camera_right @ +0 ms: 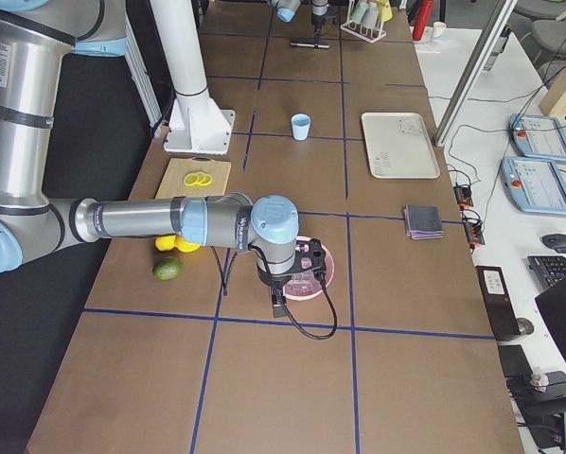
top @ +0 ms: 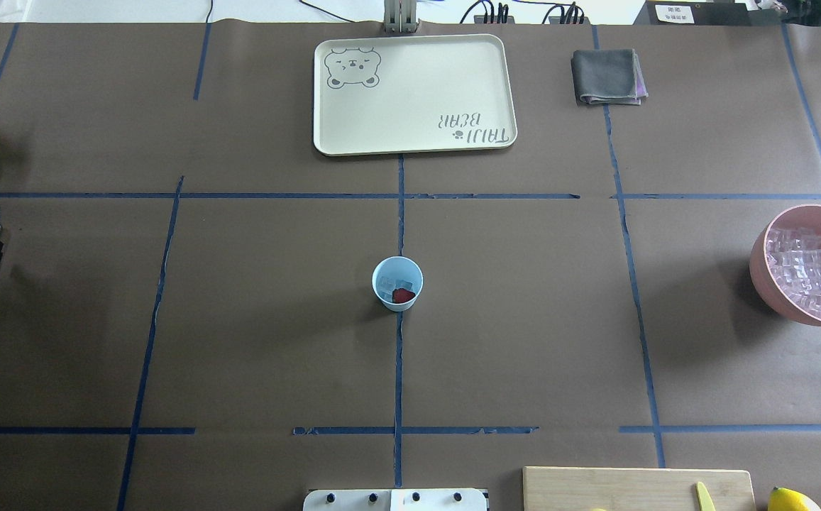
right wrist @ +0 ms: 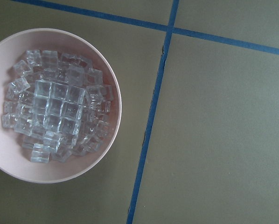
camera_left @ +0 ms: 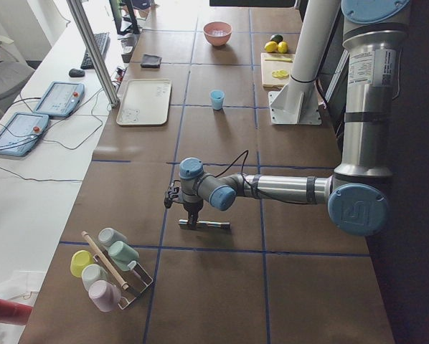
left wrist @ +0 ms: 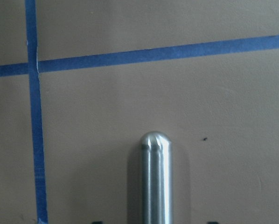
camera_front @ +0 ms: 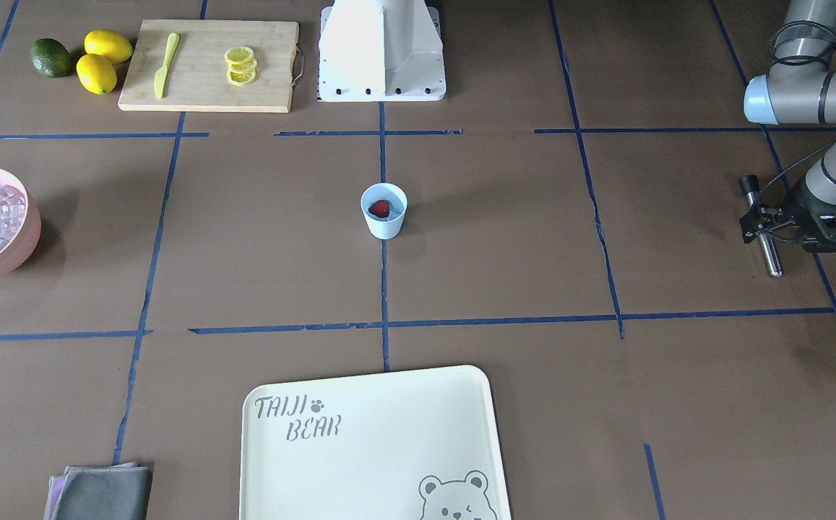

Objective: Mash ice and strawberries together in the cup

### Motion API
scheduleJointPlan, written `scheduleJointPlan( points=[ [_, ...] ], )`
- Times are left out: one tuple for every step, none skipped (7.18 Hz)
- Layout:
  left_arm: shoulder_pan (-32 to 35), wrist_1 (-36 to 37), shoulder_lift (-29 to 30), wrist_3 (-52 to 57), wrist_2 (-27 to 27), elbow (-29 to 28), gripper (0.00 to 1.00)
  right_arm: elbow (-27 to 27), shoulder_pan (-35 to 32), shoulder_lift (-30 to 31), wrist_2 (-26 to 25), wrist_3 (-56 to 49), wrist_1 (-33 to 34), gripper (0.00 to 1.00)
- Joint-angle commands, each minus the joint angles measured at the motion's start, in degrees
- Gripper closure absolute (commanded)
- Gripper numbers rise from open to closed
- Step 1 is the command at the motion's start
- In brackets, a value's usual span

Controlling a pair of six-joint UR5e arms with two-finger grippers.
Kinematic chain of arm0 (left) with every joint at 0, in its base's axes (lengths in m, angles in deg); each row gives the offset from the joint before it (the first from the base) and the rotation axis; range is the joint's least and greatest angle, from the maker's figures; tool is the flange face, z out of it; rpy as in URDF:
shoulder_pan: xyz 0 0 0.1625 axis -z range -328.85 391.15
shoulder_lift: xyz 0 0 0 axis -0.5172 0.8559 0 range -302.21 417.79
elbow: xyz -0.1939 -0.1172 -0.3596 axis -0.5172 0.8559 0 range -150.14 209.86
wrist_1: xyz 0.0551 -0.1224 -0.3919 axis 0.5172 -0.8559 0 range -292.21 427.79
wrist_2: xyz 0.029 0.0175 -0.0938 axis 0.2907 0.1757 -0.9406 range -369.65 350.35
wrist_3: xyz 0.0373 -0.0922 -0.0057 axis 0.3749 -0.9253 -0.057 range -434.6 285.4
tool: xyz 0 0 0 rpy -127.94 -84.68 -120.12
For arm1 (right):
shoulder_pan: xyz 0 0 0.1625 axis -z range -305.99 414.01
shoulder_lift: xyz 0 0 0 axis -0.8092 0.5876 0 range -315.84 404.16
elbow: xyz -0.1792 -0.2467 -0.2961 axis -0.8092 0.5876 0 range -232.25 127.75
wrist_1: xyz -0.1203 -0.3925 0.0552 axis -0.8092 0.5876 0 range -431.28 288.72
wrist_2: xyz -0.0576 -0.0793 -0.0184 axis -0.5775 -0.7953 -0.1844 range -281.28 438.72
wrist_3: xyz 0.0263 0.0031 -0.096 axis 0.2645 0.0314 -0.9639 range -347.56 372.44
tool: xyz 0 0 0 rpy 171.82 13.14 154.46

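Observation:
The light-blue cup (camera_front: 384,215) stands upright at the table's centre; it also shows in the overhead view (top: 384,270). In it lie one red strawberry (top: 403,295) and a few ice cubes (top: 387,285). My left gripper (camera_front: 763,225) is low at the table's far left, open, with its jaws either side of a steel rod (camera_front: 770,256) that lies on the table. The rod's rounded tip shows in the left wrist view (left wrist: 156,186). My right gripper (camera_right: 288,288) hangs beside the pink bowl; I cannot tell if it is open or shut.
A pink bowl (top: 761,262) heaped with ice (right wrist: 55,107) sits at the table's right end. A cutting board (camera_front: 208,90) with lemon slices and a yellow knife, lemons (camera_front: 103,61), a cream tray (top: 417,92), a grey cloth (top: 605,77) and a cup rack (camera_left: 110,265) lie around.

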Motion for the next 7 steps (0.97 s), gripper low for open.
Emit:
scheduleJointPlan(
  points=[
    [4.34,2.89,0.13,9.7,-5.36,1.14,0.0,-0.21,0.0,0.0,0.03,0.0,0.0,0.01],
    [9.25,8.65,0.3,17.94,-5.47,2.27,0.0,-0.39,0.0,0.0,0.03,0.17,0.0,0.01],
    [13.57,18.54,0.65,27.25,-5.47,5.42,0.0,-1.17,0.0,0.26,-0.05,0.35,0.0,0.01],
    [17.87,26.56,1.0,34.04,-5.38,8.15,0.0,-2.31,0.0,1.13,-0.05,0.61,0.0,0.01],
    [23.49,30.38,0.83,38.03,-6.25,8.0,0.0,-2.59,0.0,1.4,-0.05,0.61,0.0,0.01],
    [28.85,30.5,-0.13,37.8,-11.4,7.82,0.0,-2.59,0.0,1.67,-0.05,0.44,0.0,0.01],
    [31.86,29.98,-0.66,37.63,-14.32,7.74,0.0,-2.59,0.0,1.67,-0.05,0.53,0.0,0.01]
  ],
)
